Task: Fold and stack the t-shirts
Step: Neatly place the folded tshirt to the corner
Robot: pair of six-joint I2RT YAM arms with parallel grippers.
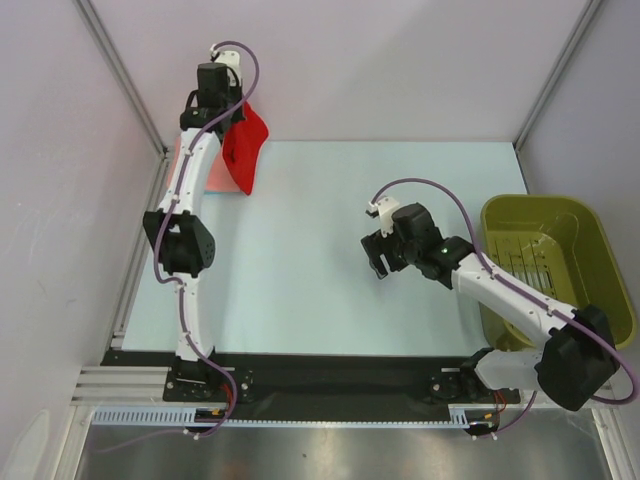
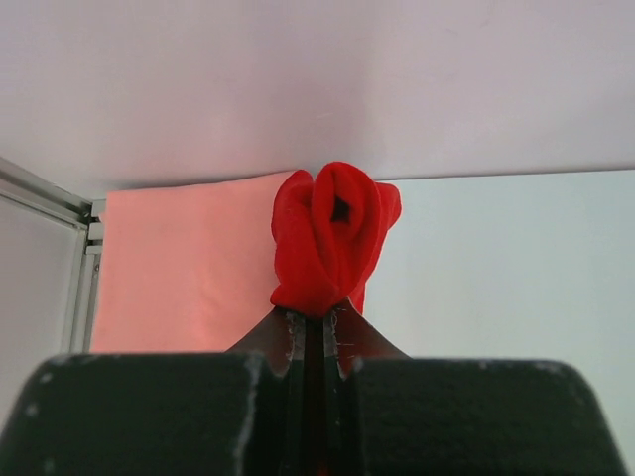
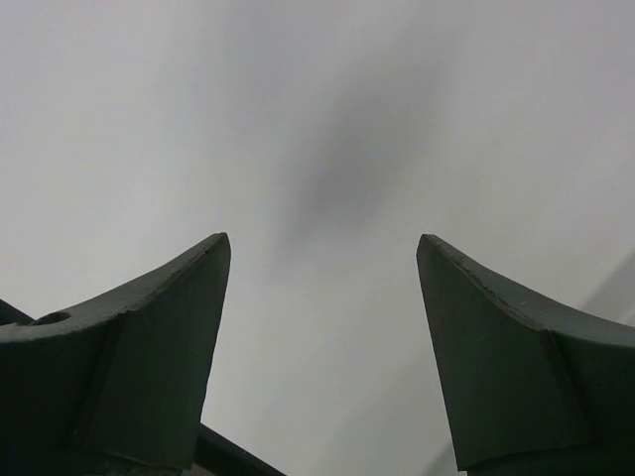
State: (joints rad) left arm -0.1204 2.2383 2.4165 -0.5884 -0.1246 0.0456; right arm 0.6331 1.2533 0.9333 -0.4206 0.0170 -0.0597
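A bright red t-shirt hangs bunched at the table's far left corner, pinched by my left gripper. In the left wrist view the jaws are shut on a fold of the red t-shirt at the gripper. A salmon-pink t-shirt lies flat under it by the left wall, partly hidden by the arm; it fills the left of the left wrist view as the pink cloth. My right gripper stands open over the middle of the table, with nothing between its fingers.
An olive-green plastic basket sits at the table's right edge, beside the right arm. Metal frame posts run along the back left and back right corners. The light table surface stretches between the two arms.
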